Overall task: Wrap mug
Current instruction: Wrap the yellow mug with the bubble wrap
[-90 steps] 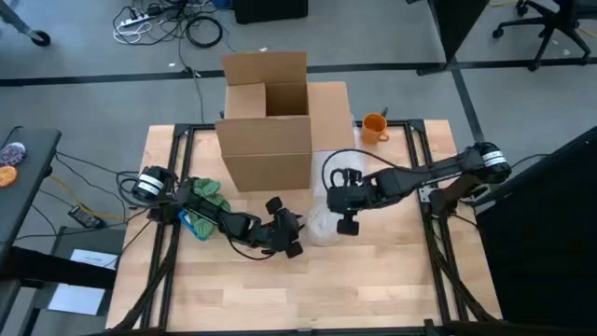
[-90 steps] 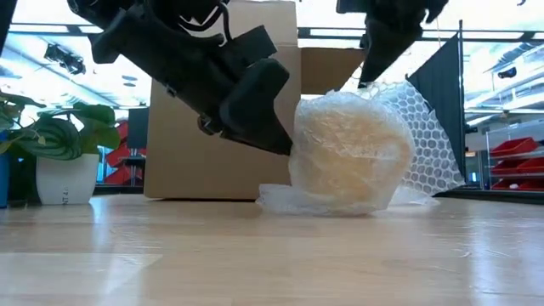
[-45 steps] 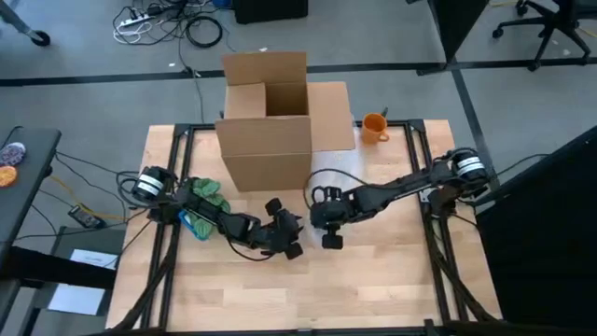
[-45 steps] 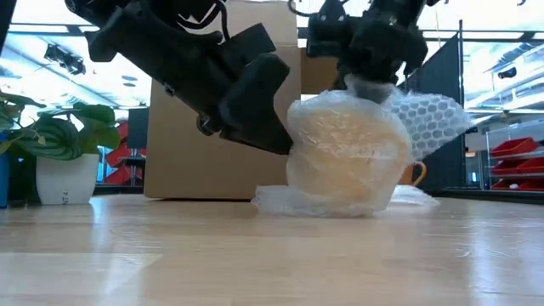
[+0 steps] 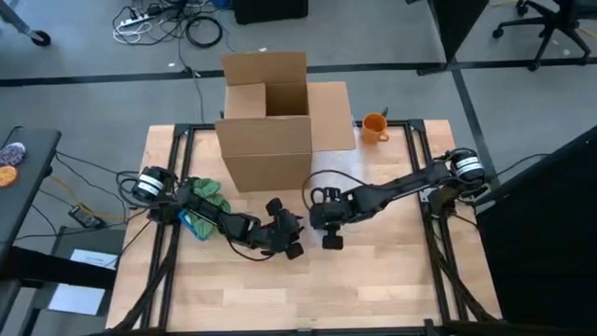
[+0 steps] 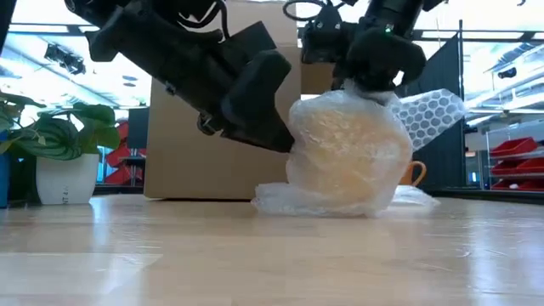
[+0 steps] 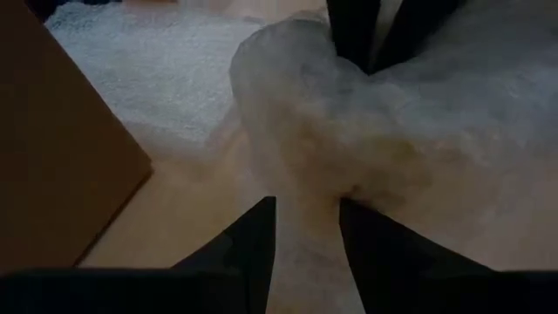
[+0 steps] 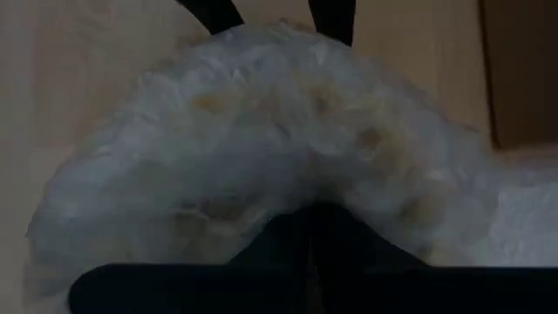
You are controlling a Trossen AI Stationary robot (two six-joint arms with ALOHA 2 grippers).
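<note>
A bubble-wrap bundle [image 6: 344, 153] stands on the table [image 5: 373, 280] in front of the cardboard box [image 5: 266, 140]. The mug inside shows only as a yellowish tint through the wrap. My left gripper [image 6: 285, 140] is at the bundle's left side, about halfway up, its fingers apart. My right gripper [image 6: 370, 81] is on top of the bundle, shut on wrap. A loose flap of wrap [image 6: 433, 106] sticks out to the right from under it. In the high view both grippers [image 5: 303, 231] [image 5: 326, 224] cover the bundle. My left gripper has its open fingers against the bundle's left side [image 7: 305, 253], about halfway up. It slants down from the table's left. The bundle stands on the table. One layer or several, I cannot tell. My right gripper pinches the wrap on the bundle's top [image 8: 314, 205] between closed fingers [image 8: 296, 240], coming from above and from the table's right. The wrap lies folded over the top. The rest of the sheet trails to the right as a flap [image 6: 429, 110].
The open cardboard box stands just behind the bundle. An orange mug [image 5: 374, 126] sits at the far right of the table. A green and blue cloth heap [image 5: 201, 205] lies under my left arm. Bare wood lies toward the near edge.
My right gripper has gone toward the table's left and down onto the bundle's top, taking the wrap with it. The flap that stood up at the bundle's right now sticks out to the right near the bundle's top. The left gripper has kept still.
</note>
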